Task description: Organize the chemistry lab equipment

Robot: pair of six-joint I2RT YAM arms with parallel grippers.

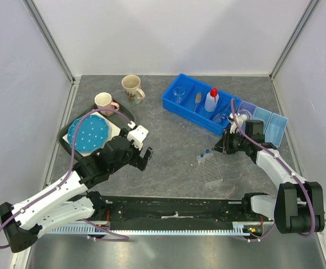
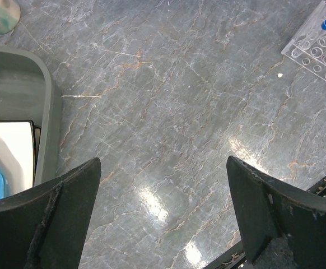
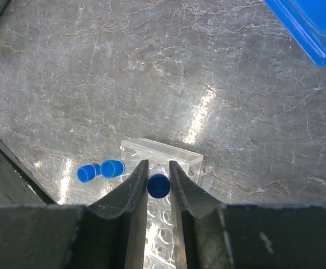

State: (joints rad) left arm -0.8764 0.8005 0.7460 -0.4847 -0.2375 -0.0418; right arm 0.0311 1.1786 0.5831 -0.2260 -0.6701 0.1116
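Lit bright & even from overhead in all 3 views. Reads sharp edge to edge from the top, w/ only soft, faint shadows beside left arm (image 1: 56, 196) & right arm (image 1: 275, 162), and pale walls (image 1: 168, 33) nearly washed out. Throws hard glare off the glossy worktop (image 2: 168, 84): white blotches low-centre in left wrist view, a bright streak just past the clear tube rack (image 3: 180, 159) in right wrist view. Renders fingers (image 2: 51, 224) of left pincer (image 2: 163, 159) dark, soft, v. close to lens, little detail. Same for right pincer (image 3: 158, 162): near-black & blurry toward bottom edge, yet catches the blue-capped tube (image 3: 158, 186) betw. its fingers fairly sharp. Leaves rack hard to read: see-thru, full of reflections. Shows marble veins crisp in both wrist views.
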